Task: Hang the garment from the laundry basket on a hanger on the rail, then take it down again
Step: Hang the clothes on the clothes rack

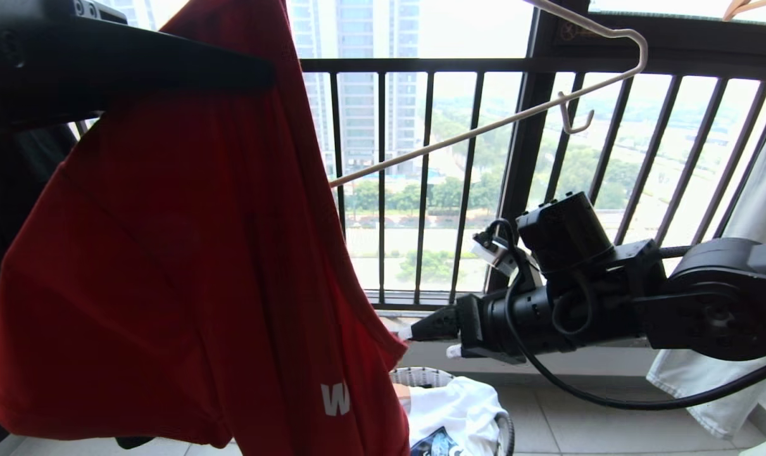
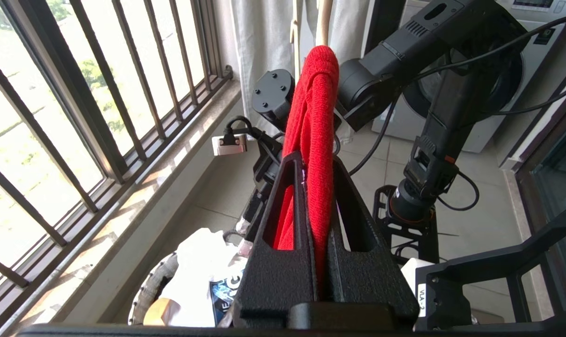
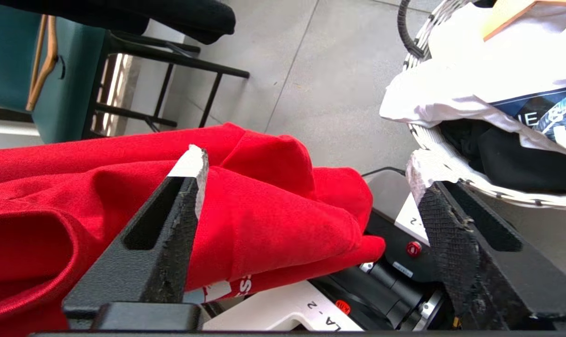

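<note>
OK, left pincer (image 2: 322, 196) is clamped on the red shirt (image 1: 168, 253) hanging above the basket (image 1: 421, 377), so bring your wide-open, empty right pincer (image 3: 306, 187) onto its hem before threading the hanger (image 1: 484, 126).

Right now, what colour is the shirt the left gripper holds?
Red; the garment shows best in the left wrist view.

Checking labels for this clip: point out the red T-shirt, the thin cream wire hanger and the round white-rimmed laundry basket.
red T-shirt (image 1: 168, 253), head view, middle of the hanging cloth.
thin cream wire hanger (image 1: 484, 126), head view, its sloping arm.
round white-rimmed laundry basket (image 1: 421, 376), head view, its rim.
</note>
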{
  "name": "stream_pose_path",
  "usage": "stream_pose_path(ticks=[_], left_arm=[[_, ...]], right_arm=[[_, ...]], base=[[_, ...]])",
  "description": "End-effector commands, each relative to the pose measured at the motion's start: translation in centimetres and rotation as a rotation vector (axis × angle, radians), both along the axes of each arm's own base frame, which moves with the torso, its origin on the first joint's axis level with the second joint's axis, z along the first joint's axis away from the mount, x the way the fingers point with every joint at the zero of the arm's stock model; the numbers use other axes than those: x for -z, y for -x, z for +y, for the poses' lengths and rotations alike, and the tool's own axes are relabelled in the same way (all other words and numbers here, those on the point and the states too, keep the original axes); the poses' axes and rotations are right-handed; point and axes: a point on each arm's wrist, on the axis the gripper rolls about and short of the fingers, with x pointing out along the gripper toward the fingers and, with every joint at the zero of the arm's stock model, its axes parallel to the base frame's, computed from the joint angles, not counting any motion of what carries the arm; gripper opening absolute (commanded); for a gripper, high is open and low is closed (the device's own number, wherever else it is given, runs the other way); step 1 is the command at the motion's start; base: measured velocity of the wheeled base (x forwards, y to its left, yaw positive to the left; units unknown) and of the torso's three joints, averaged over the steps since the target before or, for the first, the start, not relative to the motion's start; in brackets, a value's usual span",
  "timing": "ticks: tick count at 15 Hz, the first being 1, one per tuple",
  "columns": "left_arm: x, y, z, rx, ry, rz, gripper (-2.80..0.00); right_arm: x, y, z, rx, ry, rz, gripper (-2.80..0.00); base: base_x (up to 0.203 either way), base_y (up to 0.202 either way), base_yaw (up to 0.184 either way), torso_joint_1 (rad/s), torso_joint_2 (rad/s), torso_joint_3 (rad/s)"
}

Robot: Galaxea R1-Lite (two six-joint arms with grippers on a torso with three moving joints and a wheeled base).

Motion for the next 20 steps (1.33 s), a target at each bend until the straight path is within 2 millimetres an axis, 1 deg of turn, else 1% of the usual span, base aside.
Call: stream_pose_path(ticks=[1, 3, 5, 7, 8, 11, 12, 13, 17, 19, 20], left_arm=[[0.0, -0.1, 0.0, 0.003, -0.001, 0.003, -2.8], [0.1, -0.1, 0.0, 0.0, -0.002, 0.004, -2.8], [0.1, -0.1, 0.0, 0.0, -0.002, 0.005, -2.8], [0.1, -0.1, 0.0, 0.0, -0.002, 0.005, -2.8], [0.1, -0.1, 0.0, 0.002, -0.002, 0.007, -2.8], [0.1, 0.6, 0.2, 0.007, 0.004, 0.022, -2.8], [0.1, 0.7, 0.2, 0.008, 0.003, 0.024, -2.8], [0.1, 0.7, 0.2, 0.008, 0.004, 0.021, -2.8], [0.2, 0.6, 0.2, 0.01, 0.002, 0.025, -2.8], [0.2, 0.5, 0.1, 0.01, 0.001, 0.026, -2.8], [0.2, 0.5, 0.1, 0.01, 0.001, 0.027, -2.8]], right_arm=[[-0.6, -0.8, -1.3, 0.032, 0.007, -0.019, -2.8], [-1.7, -0.9, -2.0, 0.048, -0.004, -0.046, -2.8], [-2.7, -0.4, -2.3, 0.045, -0.031, -0.072, -2.8], [-3.2, -0.1, -2.3, 0.02, -0.057, -0.077, -2.8], [-3.3, 0.0, -2.1, 0.002, -0.068, -0.073, -2.8], [-3.8, -0.1, -0.7, -0.028, -0.117, -0.03, -2.8], [-3.8, -0.1, -0.6, -0.038, -0.126, -0.025, -2.8], [-4.1, -0.2, -0.6, -0.039, -0.134, -0.03, 0.0], [-4.4, 0.3, 0.2, -0.062, -0.141, -0.022, 0.0], [-4.6, 1.1, 0.7, -0.086, -0.148, -0.015, 0.0], [-4.8, 1.9, 1.0, -0.106, -0.15, -0.015, 0.0]], base=[[0.0, 0.0, 0.0, 0.0, 0.0, 0.0], [0.0, 0.0, 0.0, 0.0, 0.0, 0.0], [0.0, 0.0, 0.0, 0.0, 0.0, 0.0], [0.0, 0.0, 0.0, 0.0, 0.0, 0.0], [0.0, 0.0, 0.0, 0.0, 0.0, 0.0], [0.0, 0.0, 0.0, 0.0, 0.0, 0.0], [0.0, 0.0, 0.0, 0.0, 0.0, 0.0], [0.0, 0.0, 0.0, 0.0, 0.0, 0.0], [0.0, 0.0, 0.0, 0.0, 0.0, 0.0], [0.0, 0.0, 0.0, 0.0, 0.0, 0.0], [0.0, 0.0, 0.0, 0.0, 0.0, 0.0]])
